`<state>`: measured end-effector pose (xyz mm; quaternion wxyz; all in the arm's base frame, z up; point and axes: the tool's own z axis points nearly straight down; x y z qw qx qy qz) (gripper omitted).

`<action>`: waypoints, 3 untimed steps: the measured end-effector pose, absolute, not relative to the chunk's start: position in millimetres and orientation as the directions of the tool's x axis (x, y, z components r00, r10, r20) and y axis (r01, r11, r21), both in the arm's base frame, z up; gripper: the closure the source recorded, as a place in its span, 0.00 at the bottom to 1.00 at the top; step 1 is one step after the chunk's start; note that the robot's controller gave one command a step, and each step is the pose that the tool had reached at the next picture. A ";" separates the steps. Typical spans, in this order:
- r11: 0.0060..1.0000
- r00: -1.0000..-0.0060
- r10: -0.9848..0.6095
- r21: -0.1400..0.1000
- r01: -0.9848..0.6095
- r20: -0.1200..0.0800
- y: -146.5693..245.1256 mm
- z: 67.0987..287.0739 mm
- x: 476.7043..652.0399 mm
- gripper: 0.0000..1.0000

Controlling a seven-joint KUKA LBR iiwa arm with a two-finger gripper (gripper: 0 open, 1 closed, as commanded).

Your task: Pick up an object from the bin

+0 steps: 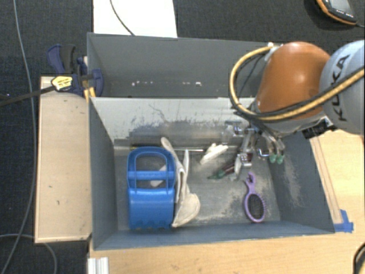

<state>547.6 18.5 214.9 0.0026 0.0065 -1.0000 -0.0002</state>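
Though the claw (244, 160) hangs low in the grey metal bin (296, 178), its spread cannot be told; a small white crumpled lump (215, 152) lies just beside it, toward the bin's middle, and a purple oval plastic hairbrush (254, 203) lies near, below it.

Black letters reading "KUKA", turned on their side, stand on the silver-grey rounded casing of the robot arm (349, 64); that is the one legible mark. Nothing else carries writing that can be read.
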 end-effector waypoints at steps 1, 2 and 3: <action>1.000 -1.000 -0.012 0.001 -0.012 -0.003 18.4 219.7 548.9 0.00; 0.982 -0.982 -0.191 -0.001 -0.191 -0.005 -60.9 98.8 570.0 0.00; 0.926 -0.925 -0.378 -0.006 -0.378 -0.019 -69.2 164.1 580.2 0.00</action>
